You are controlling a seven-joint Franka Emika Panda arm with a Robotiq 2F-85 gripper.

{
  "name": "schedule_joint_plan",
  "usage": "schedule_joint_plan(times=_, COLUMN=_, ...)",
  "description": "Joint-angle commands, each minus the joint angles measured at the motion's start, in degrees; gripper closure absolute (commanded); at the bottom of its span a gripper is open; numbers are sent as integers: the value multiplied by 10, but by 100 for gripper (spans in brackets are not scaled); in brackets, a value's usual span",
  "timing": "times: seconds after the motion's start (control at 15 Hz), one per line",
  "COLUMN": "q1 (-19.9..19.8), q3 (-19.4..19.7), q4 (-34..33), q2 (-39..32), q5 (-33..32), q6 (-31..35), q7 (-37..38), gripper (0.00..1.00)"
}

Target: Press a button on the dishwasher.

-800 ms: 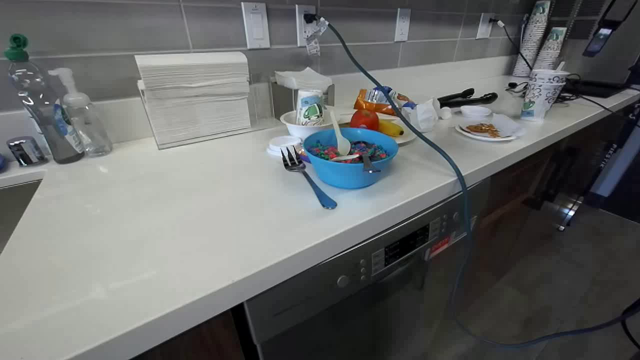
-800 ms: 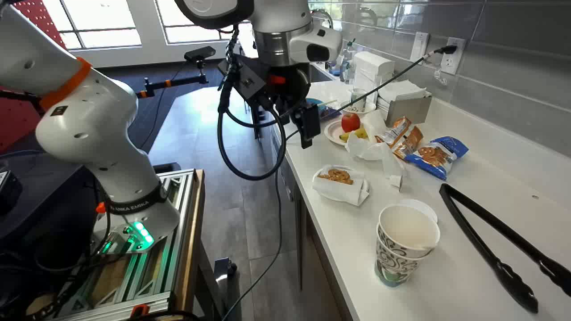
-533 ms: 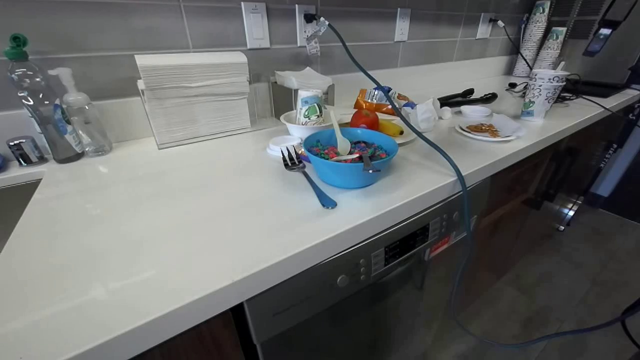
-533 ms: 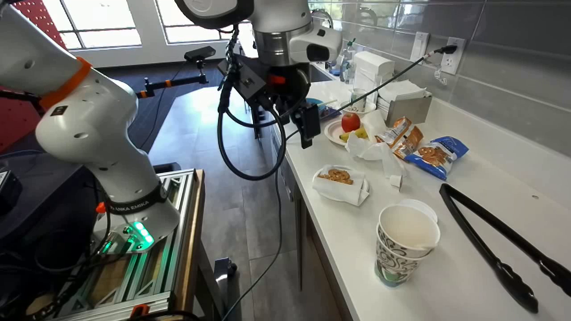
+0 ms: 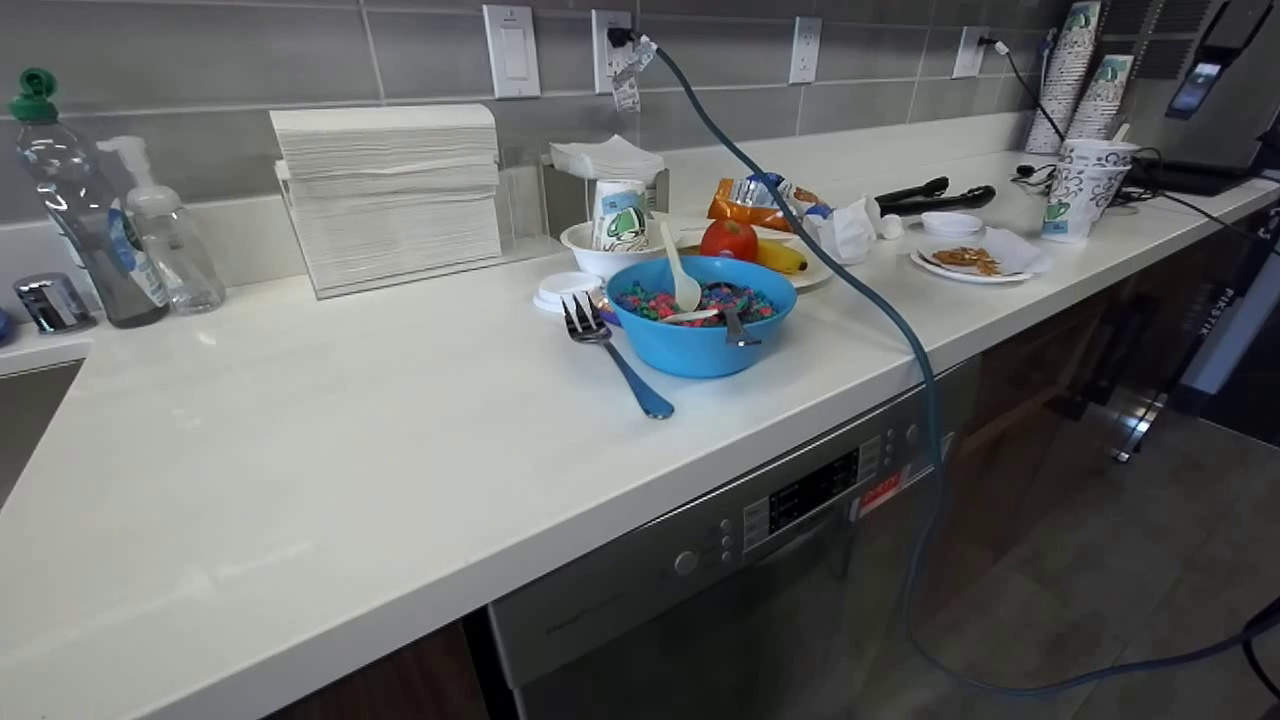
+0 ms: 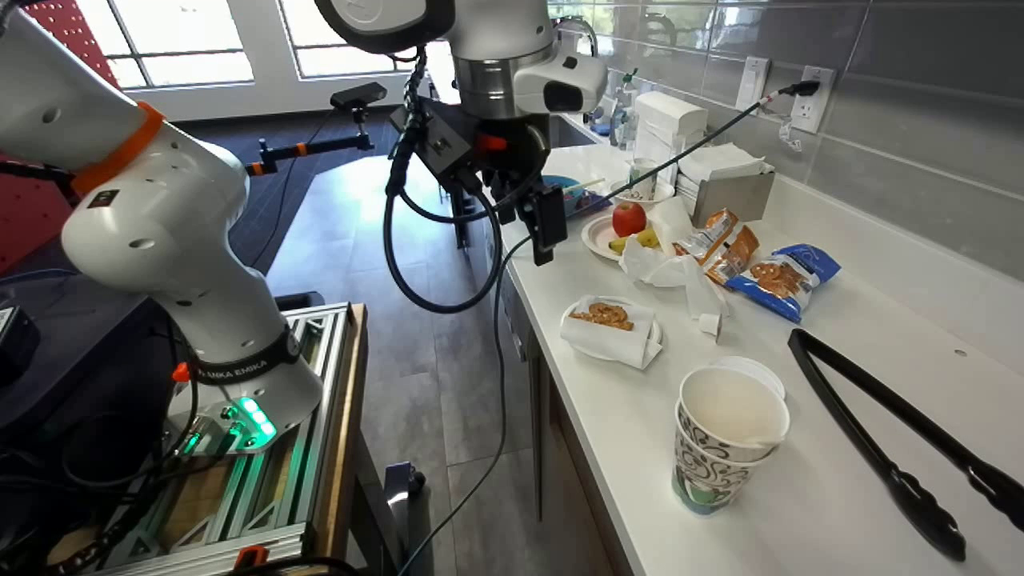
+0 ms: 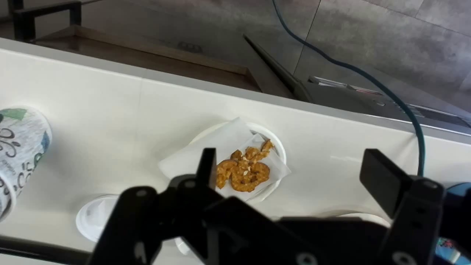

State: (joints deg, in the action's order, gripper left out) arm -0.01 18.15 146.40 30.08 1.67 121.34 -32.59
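Note:
The dishwasher (image 5: 640, 650) is a grey steel front under the counter edge in an exterior view. Its top strip bears a dark display (image 5: 813, 490), small buttons (image 5: 726, 540) and a round knob or button (image 5: 686, 562). In the wrist view, the dishwasher (image 7: 346, 100) shows steeply from above at the right, past the counter edge. My gripper (image 7: 290, 162) is open and empty, with its fingers wide apart above the counter. In an exterior view, the gripper (image 6: 538, 228) hangs near the counter's front edge, above its surface and apart from the dishwasher.
A cable (image 5: 925, 380) runs from the wall outlet across the counter and down over the dishwasher front. A plate of pretzels (image 7: 278, 141), paper cups (image 6: 724, 440), black tongs (image 6: 872, 432), an apple (image 6: 629, 218) and a blue bowl (image 5: 700, 345) stand on the counter (image 5: 300, 450).
My arm and gripper have shifted slightly left in an exterior view, away from the tiled wall. The objects on the counter have not moved.

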Motion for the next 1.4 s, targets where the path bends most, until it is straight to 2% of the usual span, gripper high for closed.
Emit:
schedule_joint_plan(times=0.0, q1=-12, q3=-56, q4=70, q2=43, q5=4, q6=1, q7=77, gripper=0)
schedule_joint_plan(times=0.27, q1=-4, q3=-91, q4=149, q2=108, q5=52, q6=-7, q7=165, gripper=0)
schedule_joint_plan(times=0.4, q1=4, q3=-96, q4=118, q2=114, q5=83, q6=-26, q7=193, gripper=0)
schedule_joint_plan(times=0.67, q1=4, q3=-110, q4=108, q2=179, q5=119, q6=-66, q7=241, gripper=0)
schedule_joint_plan(times=0.8, q1=5, q3=-125, q4=135, q2=225, q5=122, q6=-93, q7=260, gripper=0)
schedule_joint_plan(times=0.87, q1=4, q3=-112, q4=105, q2=173, q5=110, q6=-70, q7=233, gripper=0)
schedule_joint_plan(times=1.33, q1=4, q3=-114, q4=107, q2=180, q5=110, q6=-73, q7=236, gripper=0)
